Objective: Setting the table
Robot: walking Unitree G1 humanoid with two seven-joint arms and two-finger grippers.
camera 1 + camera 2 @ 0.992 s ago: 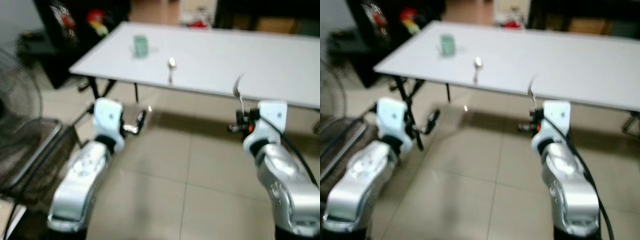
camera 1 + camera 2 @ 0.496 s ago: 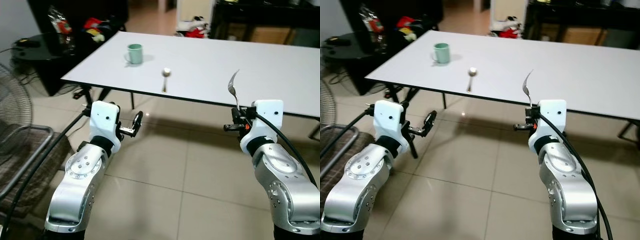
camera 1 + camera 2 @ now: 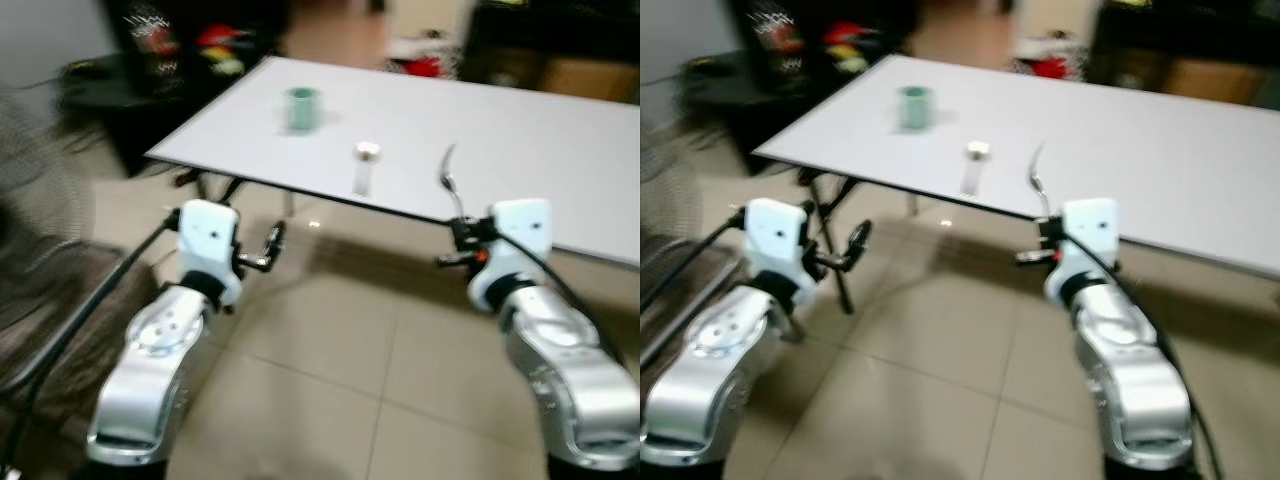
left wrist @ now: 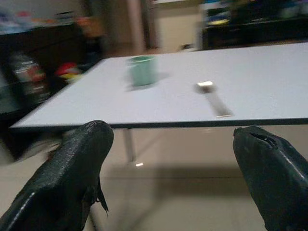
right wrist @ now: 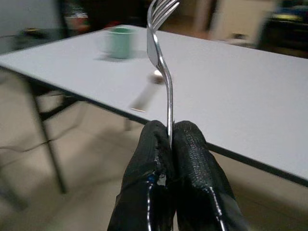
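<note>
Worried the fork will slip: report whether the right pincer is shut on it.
Shut. The right pincer has both fingers pressed together on the fork handle, tines up.

The whole scene sits differently in the head views than half a second ago and is blurred again, as it was a second ago, so the camera is moving. The white rectangular table (image 3: 520, 130) edge lies nearer the arms. The small green mug (image 3: 302, 108) and the silver metal spoon (image 3: 365, 165) now sit further toward 3 o'clock in the left eye view. The silver metal fork (image 3: 449, 190) in the right gripper (image 5: 169, 144) now overlaps the tabletop.
</note>
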